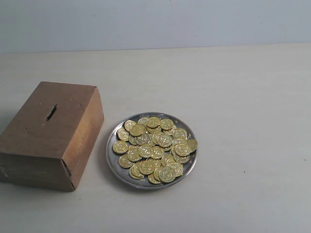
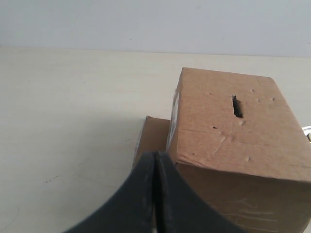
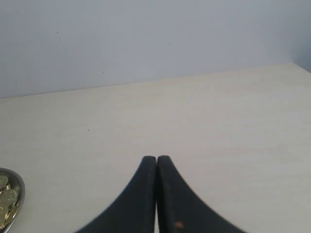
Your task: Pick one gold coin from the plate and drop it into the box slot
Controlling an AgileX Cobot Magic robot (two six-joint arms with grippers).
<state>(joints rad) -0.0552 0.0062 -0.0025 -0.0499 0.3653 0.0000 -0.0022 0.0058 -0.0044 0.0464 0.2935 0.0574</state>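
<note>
While both claws are pressed fully together with nothing between their fingers, neither arm appears in the exterior view. The left gripper (image 2: 155, 154), a pair of curved black fingers meeting tip to tip, holds nothing and hangs over the pale cream tabletop (image 2: 73, 121). It is close to the brown rectangular cardboard box (image 2: 228, 131). In its wrist view the fingertips overlap the box's lower near corner, though whether they touch it cannot be told. Just past the tips, a flat brown cardboard piece (image 2: 153, 133) juts out at the foot of the box. What it is cannot be made out. On the box's top face sits the short dark slot (image 2: 237, 107), a narrow slit cut through the dented cardboard.

The right gripper (image 3: 157, 158) has matching black fingers, likewise closed tight and empty. It hovers above bare tabletop, with a pale grey-blue wall (image 3: 146, 39) beyond. The round shallow silver metal plate (image 3: 21, 187) shows only in part, with some coins on it, at the edge of this wrist view, well apart from the fingertips.

Seen from the exterior camera, the box stands on the left and the plate lies just beside it on the right, with a narrow strip of table between them. The shiny gold coins (image 1: 155, 148) are heaped across the plate, overlapping one another, and one coin on the right lies over the rim.
</note>
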